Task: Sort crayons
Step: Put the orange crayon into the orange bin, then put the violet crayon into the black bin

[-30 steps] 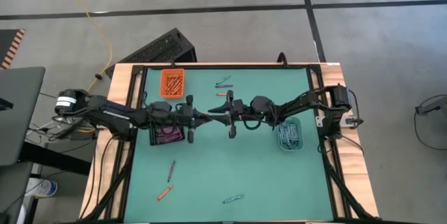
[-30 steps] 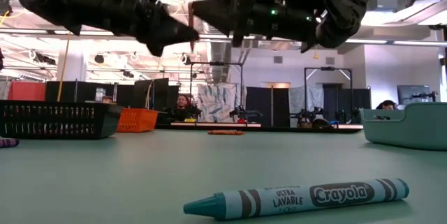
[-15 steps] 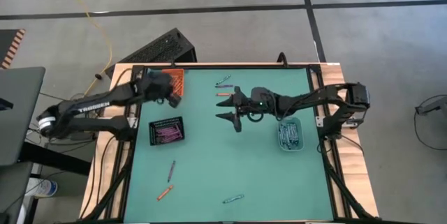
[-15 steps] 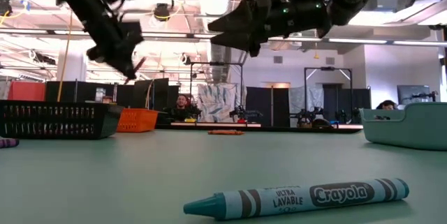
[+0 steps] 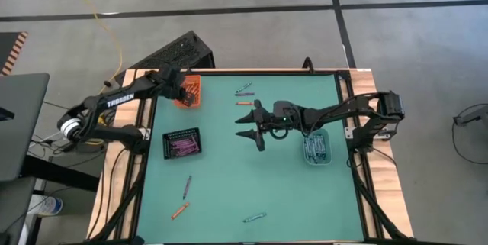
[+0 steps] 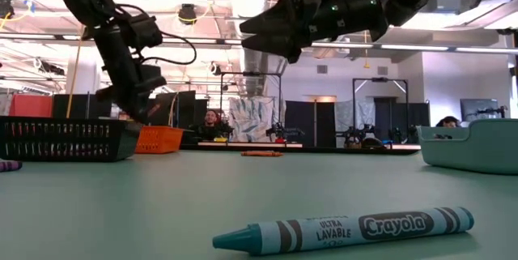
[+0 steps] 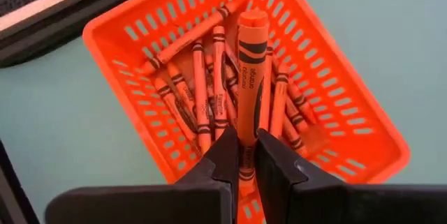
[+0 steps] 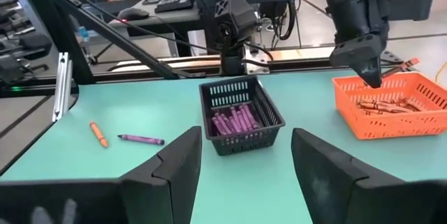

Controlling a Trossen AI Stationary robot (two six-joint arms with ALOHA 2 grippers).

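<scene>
Left pincer (image 7: 242, 155) grips orange crayon (image 7: 251, 77) above orange tray (image 7: 335, 123); right pincer (image 8: 244, 158) open.

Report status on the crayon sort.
Left end effector shut on orange crayon over orange basket. Right end effector open, empty, mid-table. Nothing in the way.

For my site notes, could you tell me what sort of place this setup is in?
Probably a robotics lab or workshop: the low view shows an open hall with ceiling strip lights, metal rig frames and people seated at workbenches.
</scene>
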